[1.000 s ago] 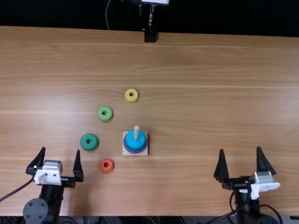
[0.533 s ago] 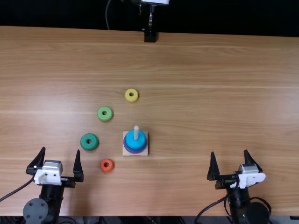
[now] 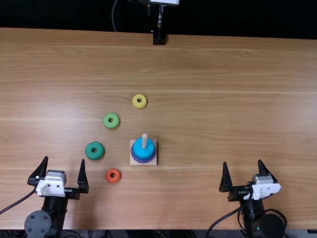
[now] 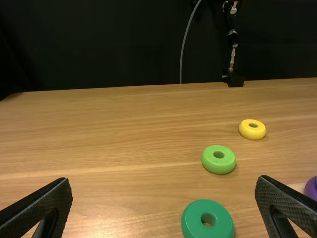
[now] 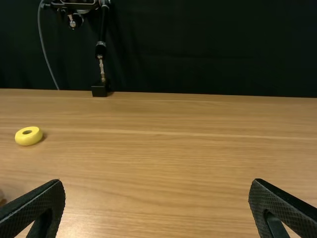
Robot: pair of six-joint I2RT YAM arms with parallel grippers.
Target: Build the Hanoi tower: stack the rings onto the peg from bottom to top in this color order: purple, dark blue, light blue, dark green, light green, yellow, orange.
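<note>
My left gripper [image 3: 65,171] stands open at the near left, and my right gripper [image 3: 248,174] is open at the near right. On the wooden base [image 3: 152,159], the peg [image 3: 144,141] carries a blue ring [image 3: 139,151] over a purple ring [image 3: 142,161]. Loose rings lie left of and beyond it: dark green [image 3: 89,150], light green [image 3: 106,121], yellow [image 3: 135,101] and orange [image 3: 109,176]. Both the left wrist view's gripper [image 4: 163,206] and the right wrist view's gripper [image 5: 157,208] have nothing between their fingers. Whether one or two blue rings are stacked, I cannot tell.
A black stand [image 3: 159,37] with a cable is at the table's far edge. Bare wood of the table [image 3: 223,99] stretches right of the peg. Cables run beside both arms.
The right arm has shifted left and turned slightly, its gripper staying open. The left arm and all the rings are where they were.
</note>
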